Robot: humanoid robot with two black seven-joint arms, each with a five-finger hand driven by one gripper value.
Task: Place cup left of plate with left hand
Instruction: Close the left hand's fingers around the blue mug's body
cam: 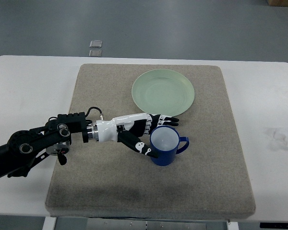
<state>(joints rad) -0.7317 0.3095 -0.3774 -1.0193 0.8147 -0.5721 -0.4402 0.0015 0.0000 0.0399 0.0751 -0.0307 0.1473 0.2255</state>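
We see a white table [29, 86] carrying a grey-brown felt mat [206, 158] that covers most of its middle. On the mat, close to its far edge and a little right of centre, lies a pale green plate [163, 91], lying flat. Nearer to us, just below the plate's near rim and apart from it, a blue cup [165, 146] stands upright with its white inside showing and its handle pointing toward the mat's right edge. The left arm comes in from the left edge of the table, low down, its dark joints crossing the mat's left edge. Our left hand [146, 132] reaches the cup from the left side: the fingers [165, 120] stretch along the far side of the cup's rim and the thumb [141, 146] lies against its near left side, so the hand is cupped around it. We cannot tell whether the hand is gripping the cup tightly. On the grey floor beyond the table lie two small pale squares [95, 47].
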